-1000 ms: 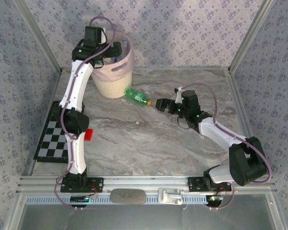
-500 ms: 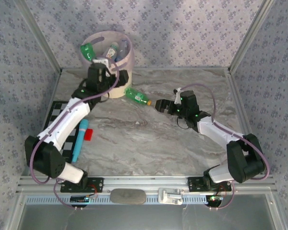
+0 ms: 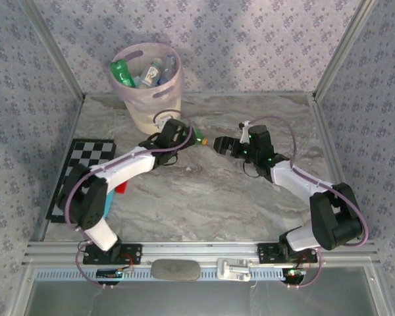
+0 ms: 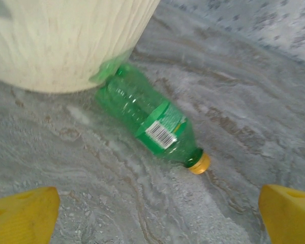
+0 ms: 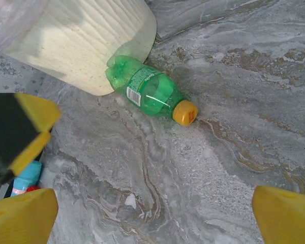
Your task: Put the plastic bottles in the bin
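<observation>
Green bottle [image 4: 147,122] dead ahead of my left gripper [image 4: 155,223]. The yellow fingers [image 4: 20,216] are spread wide and have hold of nothing, with bare marble table [image 4: 234,91] between them. The bottle lies on its side just beyond the fingertips, roughly centred in the gap. It is translucent green plastic with a green label band and a white barcode patch facing up. Its orange-yellow cap is the end nearest me, and its base is pressed against the cream ribbed lower wall of the bin [image 4: 56,46].

Over to my right gripper [image 5: 152,223]: also gaping, also empty. From here the same bottle [image 5: 150,94] sits ahead and a little toward my left finger, cap turned to the right and base tucked against the bin [image 5: 86,46]. Low on my left side I catch a cyan stick [image 5: 26,178] with a bit of a red block beside it.

From above, my left gripper [image 3: 178,131] hangs right over the bottle, just beside the bin's foot, and my right gripper [image 3: 220,143] faces it from close by. Farther out, the pink bin [image 3: 148,99] stands upright with more bottles [image 3: 122,71] inside, green and clear.
</observation>
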